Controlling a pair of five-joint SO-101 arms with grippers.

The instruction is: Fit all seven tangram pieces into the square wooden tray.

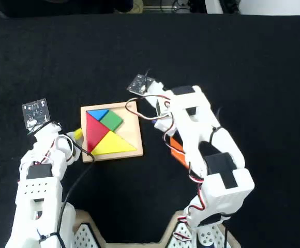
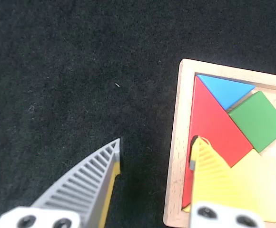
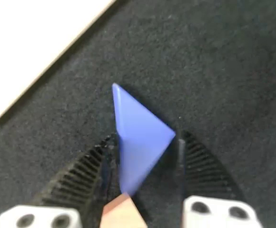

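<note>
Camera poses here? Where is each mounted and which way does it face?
High: fixed above the table, looking down; left arm and right arm show, tray between them.
Left wrist: on the left arm, looking down past the open left tool straddling the tray's rim.
Right wrist: on the right arm, looking past the right tool open over a blue-violet triangle, table behind.
Shared: high and left wrist both show the tray.

Tray point(image 1: 133, 129) holds four pieces point(image 1: 94, 132); right pincer point(image 3: 145, 138) is open over periwinkle triangle point(image 3: 139, 130).
</note>
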